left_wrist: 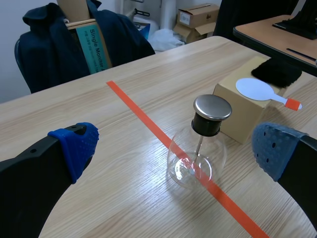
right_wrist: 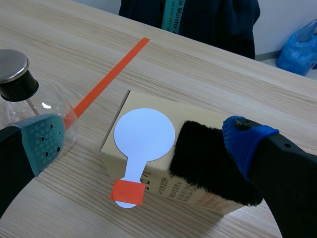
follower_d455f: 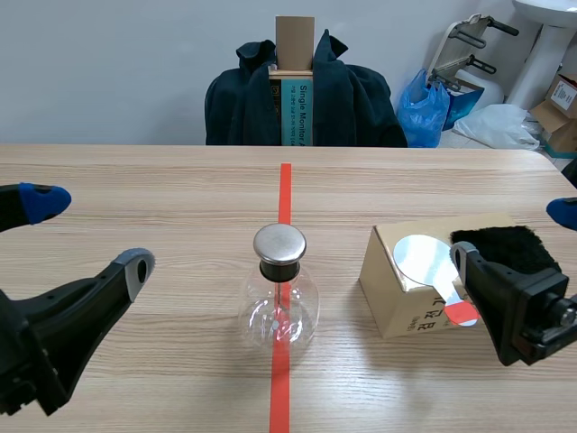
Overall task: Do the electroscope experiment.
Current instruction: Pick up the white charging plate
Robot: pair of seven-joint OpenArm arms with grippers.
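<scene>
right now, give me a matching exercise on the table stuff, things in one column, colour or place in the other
1 flask
2 paddle
3 fur
4 box

a black, lying on the box
b standing on the red tape line
c white, handle past the box edge
d brown, under the paddle

Pairs: 1-b, 2-c, 3-a, 4-d

clear glossy glass flask (follower_d455f: 279, 311) with a brushed metal cap (follower_d455f: 279, 243), matte cardboard box (right_wrist: 163, 183), fuzzy black cloth (right_wrist: 213, 161), smooth white paddle (right_wrist: 143, 136), wood-grain table (follower_d455f: 162, 207)
</scene>
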